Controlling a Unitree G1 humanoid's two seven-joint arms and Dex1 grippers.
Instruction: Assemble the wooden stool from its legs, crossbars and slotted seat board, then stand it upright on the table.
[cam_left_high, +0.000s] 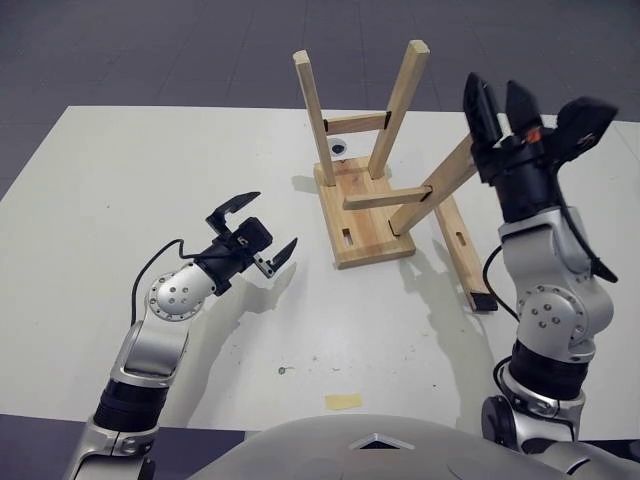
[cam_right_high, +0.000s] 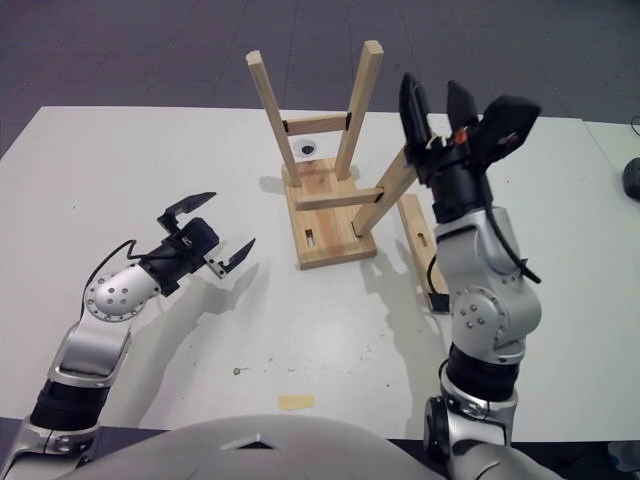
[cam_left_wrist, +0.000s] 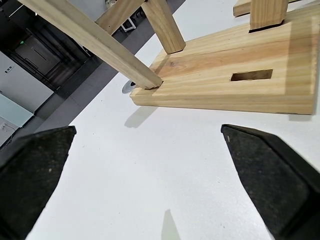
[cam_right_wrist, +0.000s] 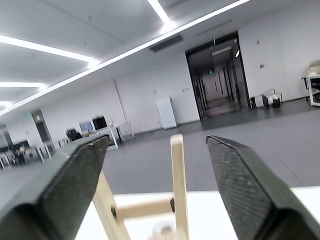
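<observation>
Three legs (cam_left_high: 312, 100) and two crossbars (cam_left_high: 355, 123) look fitted into the upturned seat board (cam_left_high: 370, 238), while a fourth leg (cam_left_high: 465, 255) lies beside it on the counter (cam_left_high: 120, 180), and the left gripper (cam_left_high: 255, 232) and right gripper (cam_left_high: 503, 105) have their fingers spread and empty.

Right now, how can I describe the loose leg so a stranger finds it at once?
Find the seat board lying flat on the white table. Right of it, one wooden leg lies flat on the table. The other three legs rise from the board.
</observation>
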